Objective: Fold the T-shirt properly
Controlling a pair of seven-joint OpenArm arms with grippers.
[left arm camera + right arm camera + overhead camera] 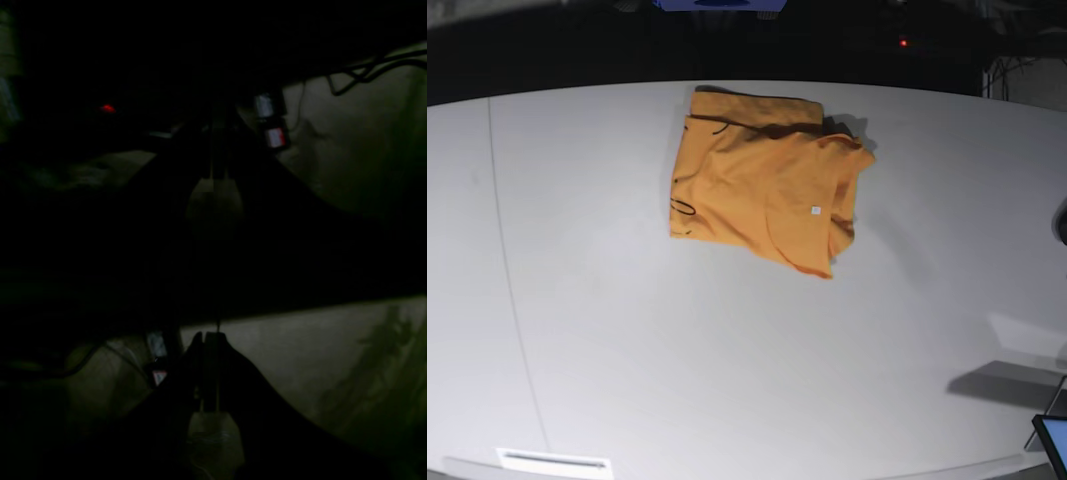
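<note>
The T-shirt (762, 190) lies folded into a rough rectangle in the upper middle of the base view, flat on the pale grey surface (727, 370), with a small white tag (816, 210) showing toward its right side and thin dark threads (683, 207) at its left edge. Nothing rests on it or crowds it. A white label strip (554, 461) sits at the lower left, and a screen corner (1055, 440) pokes in at the lower right. Both wrist views are very dark. The left hand (218, 146) and the right hand (210, 373) each show fingers pressed together, gripping nothing.
</note>
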